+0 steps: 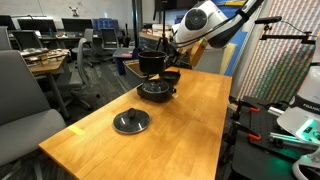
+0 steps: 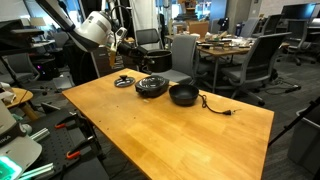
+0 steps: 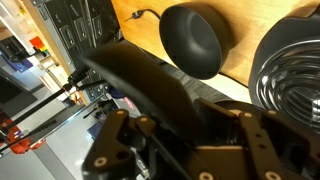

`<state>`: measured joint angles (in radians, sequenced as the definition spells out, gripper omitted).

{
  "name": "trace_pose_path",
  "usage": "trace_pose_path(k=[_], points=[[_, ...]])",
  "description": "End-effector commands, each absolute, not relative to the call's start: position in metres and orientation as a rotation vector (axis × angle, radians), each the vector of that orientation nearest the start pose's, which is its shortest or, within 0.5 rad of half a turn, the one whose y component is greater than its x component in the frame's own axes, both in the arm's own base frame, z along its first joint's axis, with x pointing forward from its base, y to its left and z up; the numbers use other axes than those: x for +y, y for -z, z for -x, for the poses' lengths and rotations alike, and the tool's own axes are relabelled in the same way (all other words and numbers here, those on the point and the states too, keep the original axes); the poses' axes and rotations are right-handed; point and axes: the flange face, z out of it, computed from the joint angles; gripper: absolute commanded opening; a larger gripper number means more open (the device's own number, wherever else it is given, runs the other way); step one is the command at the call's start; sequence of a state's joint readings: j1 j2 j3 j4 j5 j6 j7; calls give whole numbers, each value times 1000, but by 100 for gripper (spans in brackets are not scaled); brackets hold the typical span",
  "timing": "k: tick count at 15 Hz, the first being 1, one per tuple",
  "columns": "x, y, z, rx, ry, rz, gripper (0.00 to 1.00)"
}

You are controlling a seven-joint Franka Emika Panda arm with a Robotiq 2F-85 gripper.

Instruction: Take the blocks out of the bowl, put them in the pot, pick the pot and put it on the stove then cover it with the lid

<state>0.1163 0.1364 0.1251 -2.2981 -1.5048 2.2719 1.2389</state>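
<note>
Jaws closed tight: the gripper (image 1: pixel 175 57) holds the pot (image 1: pixel 151 63), a black straight-sided cylinder. The pot is lifted off the wooden table (image 1: pixel 190 135) and hangs just above the stove (image 1: pixel 155 91), a low black disc with a coiled top. Just beside the stove sits the small dark bowl (image 2: pixel 183 95), and a black cable (image 2: pixel 218 106) lies on the table next to it. The flat grey lid (image 1: pixel 131 122) lies near the stove on its other side. Office chairs (image 2: pixel 250 60) and desks crowd the background. In the wrist view the pot fills the centre as a dark blur that hides the fingertips. What the pot contains cannot be made out.
</note>
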Motion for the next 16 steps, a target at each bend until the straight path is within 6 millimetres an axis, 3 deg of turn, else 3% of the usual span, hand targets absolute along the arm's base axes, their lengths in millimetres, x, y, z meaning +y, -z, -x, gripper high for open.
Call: trace_pose_path(k=[1,10,16], points=[[90,-304,-525,140,-708,-2190,10],[69,-279,-529,100,-615,-2205,10],[101,-274,-519,149,-587,-2276,10]])
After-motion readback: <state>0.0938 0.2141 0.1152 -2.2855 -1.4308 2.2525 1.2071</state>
